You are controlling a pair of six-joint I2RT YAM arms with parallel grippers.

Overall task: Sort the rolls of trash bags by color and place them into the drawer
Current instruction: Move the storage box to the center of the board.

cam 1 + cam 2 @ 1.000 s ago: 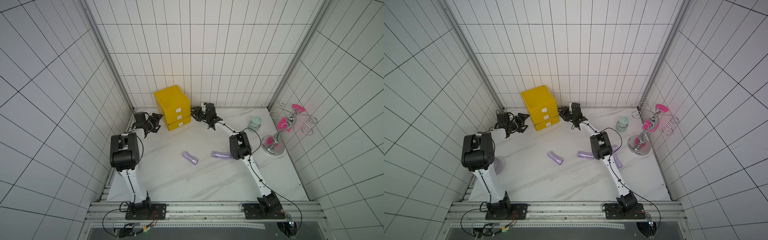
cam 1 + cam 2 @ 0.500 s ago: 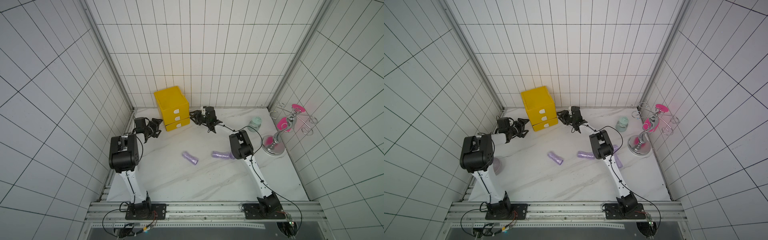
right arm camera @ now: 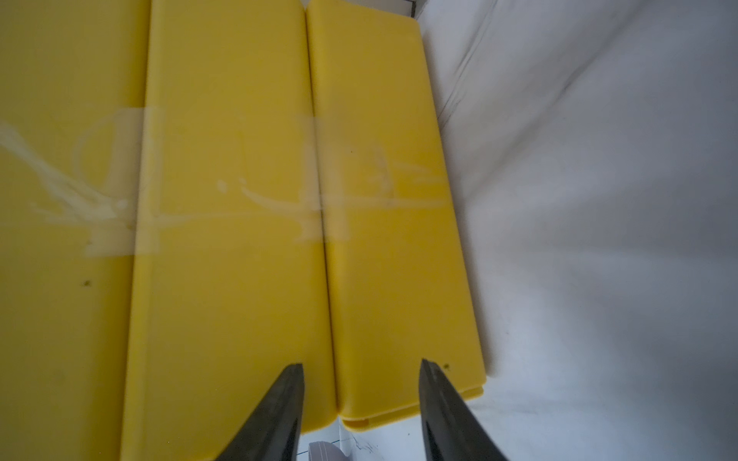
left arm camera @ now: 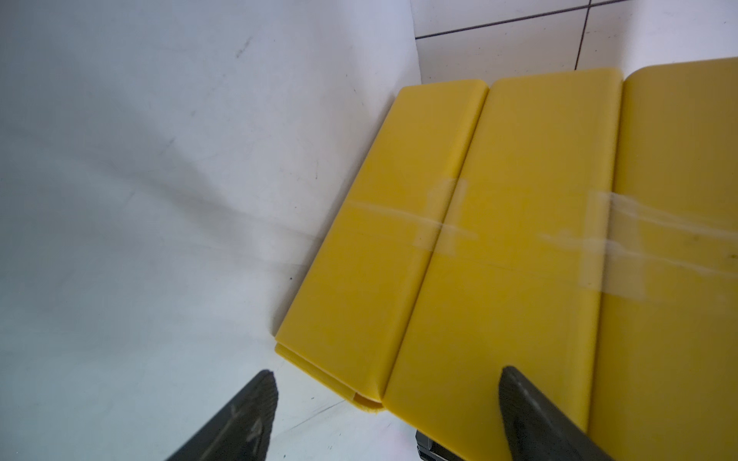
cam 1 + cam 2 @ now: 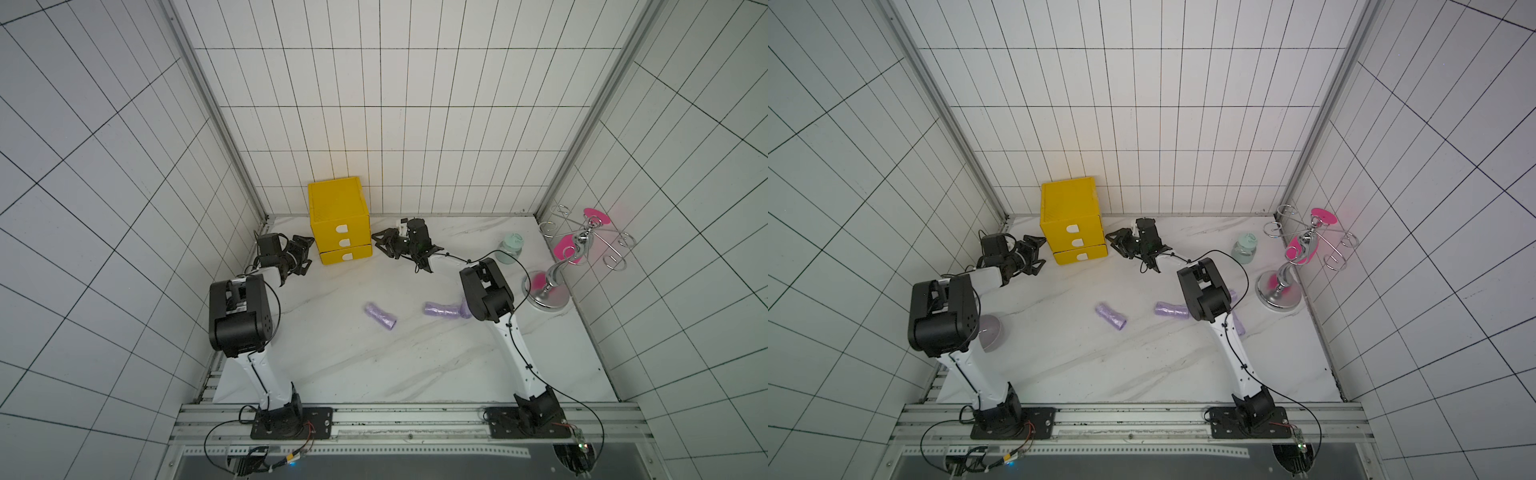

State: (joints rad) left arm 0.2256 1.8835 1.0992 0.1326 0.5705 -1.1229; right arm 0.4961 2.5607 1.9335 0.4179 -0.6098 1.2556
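The yellow drawer unit (image 5: pixel 338 232) stands at the back of the table, its three drawers stacked, the bottom drawer (image 5: pixel 345 257) sticking out slightly. My left gripper (image 5: pixel 306 254) is open beside its left side (image 4: pixel 499 239). My right gripper (image 5: pixel 378 244) hangs open, less wide, at its right side (image 3: pixel 239 239), with nothing between the fingers. Lilac rolls of trash bags lie mid-table: one (image 5: pixel 380 316), another (image 5: pixel 441 309), and a third (image 5: pixel 1237 324) partly behind the right arm. No green or blue rolls show.
A pale green jar (image 5: pixel 510 248) stands at the back right. A chrome stand (image 5: pixel 548 291) with pink pieces fills the right edge. In a top view a lilac bowl (image 5: pixel 990 328) sits behind the left arm. Tiled walls close three sides.
My right gripper has moved nearer, up to the drawer unit's lower right corner, its jaws narrowing a little. The left gripper shifted slightly nearer. The rolls have not moved.
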